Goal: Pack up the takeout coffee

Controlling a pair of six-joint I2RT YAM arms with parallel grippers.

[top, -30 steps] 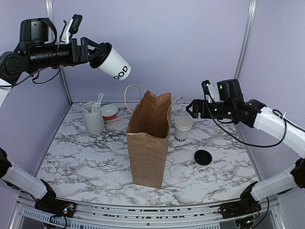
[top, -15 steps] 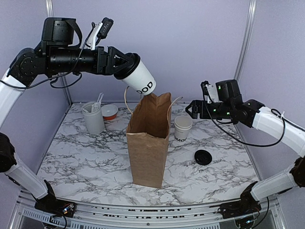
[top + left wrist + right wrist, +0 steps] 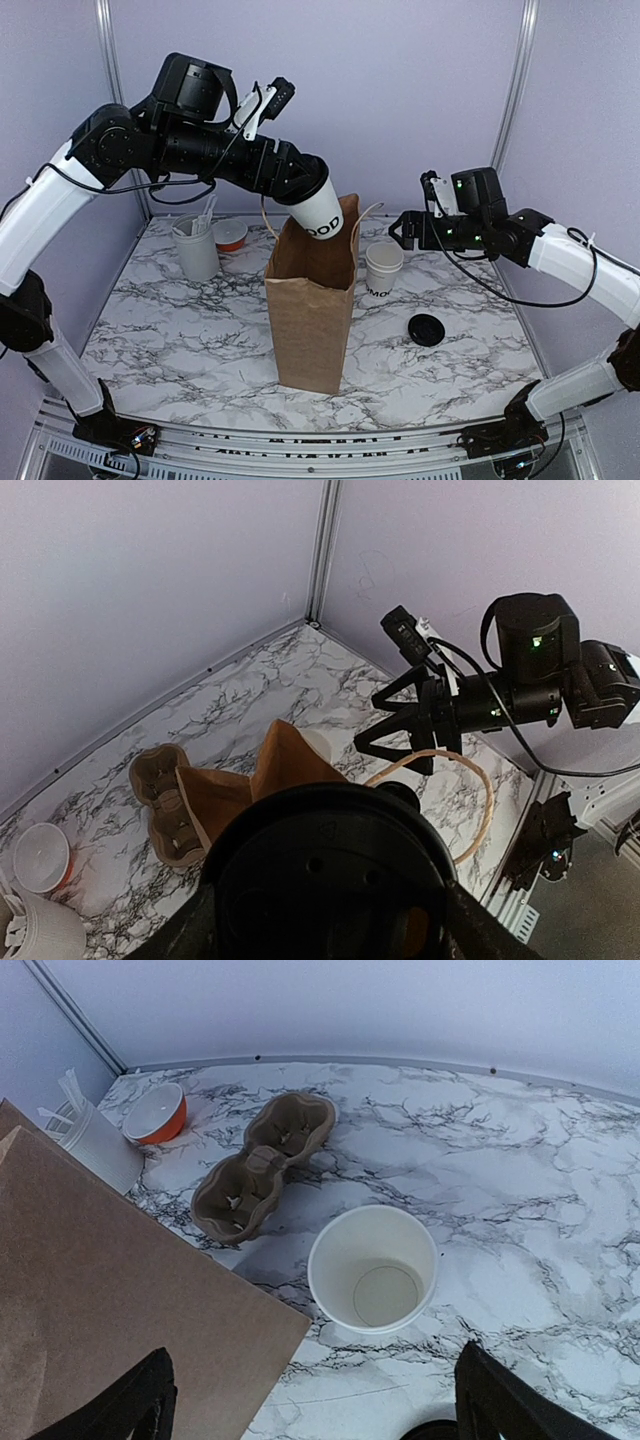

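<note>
The takeout coffee (image 3: pixel 322 212), a white cup with black lettering, hangs tilted with its bottom at the open mouth of the upright brown paper bag (image 3: pixel 312 300). My left gripper (image 3: pixel 303 190) is shut on its lid end. In the left wrist view the round black lid (image 3: pixel 335 865) fills the space between my fingers (image 3: pixel 190 935), with the bag's opening (image 3: pixel 250 785) just beyond it. My right gripper (image 3: pixel 400 228) hovers open and empty right of the bag, above the lidless white cup (image 3: pixel 372 1268).
The lidless cup (image 3: pixel 384 268) stands right of the bag, with a loose black lid (image 3: pixel 427 329) in front of it. A utensil holder (image 3: pixel 196 248) and an orange bowl (image 3: pixel 231 234) sit back left. A cardboard cup carrier (image 3: pixel 262 1165) lies behind the bag.
My left arm has swung right and down, carrying the coffee from high at the upper left to the bag's mouth. The right arm has stayed still.
</note>
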